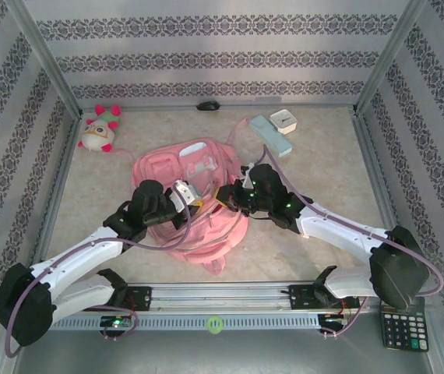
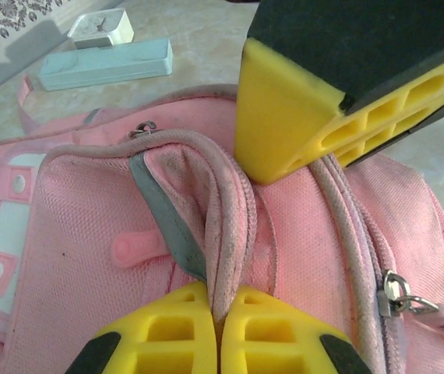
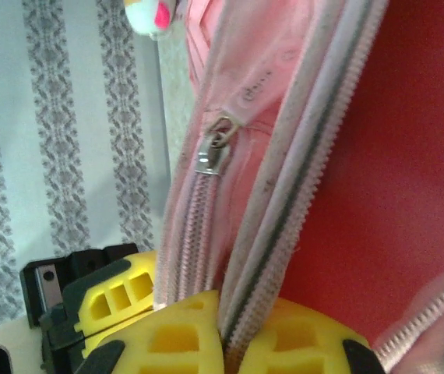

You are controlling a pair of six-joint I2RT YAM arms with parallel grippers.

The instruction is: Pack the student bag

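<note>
From above, one pink bag (image 1: 199, 160) lies flat in the middle of the counter (image 1: 323, 187). Its long axis runs from the far wall toward the arm bases, with the pocket side up and a strap loop trailing off the near end. Both arms reach in over it. The left gripper (image 1: 193, 202) and the right gripper (image 1: 223, 198) sit close together on its middle. Also on the counter are one plush toy (image 1: 100, 128) at the far left and one pale blue pencil case (image 1: 271, 134) with one small white box (image 1: 284, 120) just behind it at the far right. One calculator (image 1: 403, 323) lies at the near right corner.

In the left wrist view, the left gripper (image 2: 220, 300) is clenched, its yellow fingers pinching a raised fold of the bag's piped edge. A yellow finger (image 2: 284, 109) of the right gripper is at a separate zipper edge just beyond. One metal zipper pull (image 2: 397, 292) lies to the right.

In the right wrist view, the right gripper (image 3: 222, 319) is clamped tight on the bag's zipper edge, with the lining open beside it. One zipper pull (image 3: 210, 148) hangs further along the zipper track.
</note>
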